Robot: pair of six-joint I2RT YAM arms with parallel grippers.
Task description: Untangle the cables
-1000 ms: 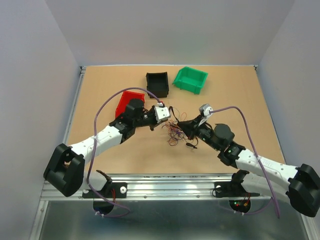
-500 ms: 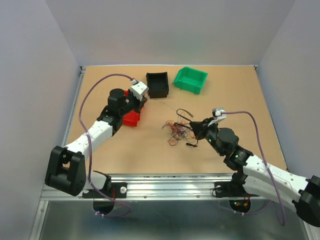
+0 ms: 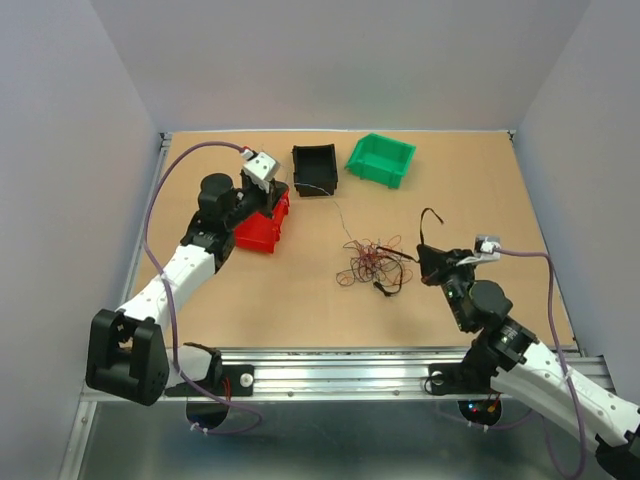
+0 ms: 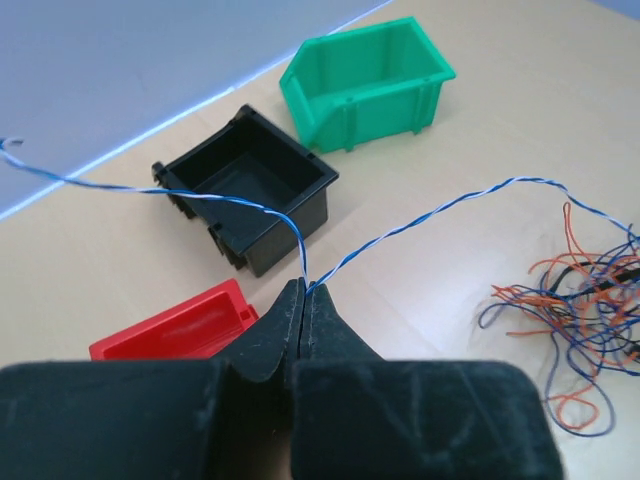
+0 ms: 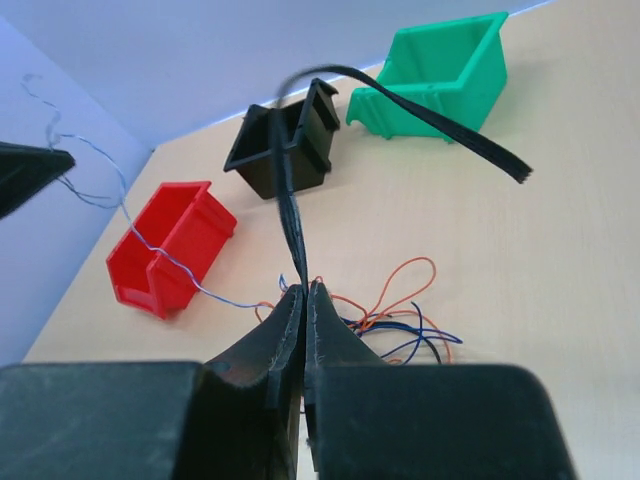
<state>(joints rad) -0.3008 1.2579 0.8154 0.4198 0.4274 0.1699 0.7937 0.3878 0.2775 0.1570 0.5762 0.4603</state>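
Now drawn well apart and no longer crowded at the heap as a second earlier, both arms are seen pulling strands from the cables (image 3: pixel 372 262), which are left loosely piled mid-table (image 3: pixel 480 190). The left gripper (image 4: pixel 303 292) is pulled back near the red bin (image 3: pixel 258 232), jaws pressed tight on a thin blue-and-white twisted wire (image 4: pixel 420 222) trailing to the pile. The right gripper (image 5: pixel 303 290) is clamped on a flat black strand (image 5: pixel 440 125). Two strands are judged nearly freed; the rest remains knotted.
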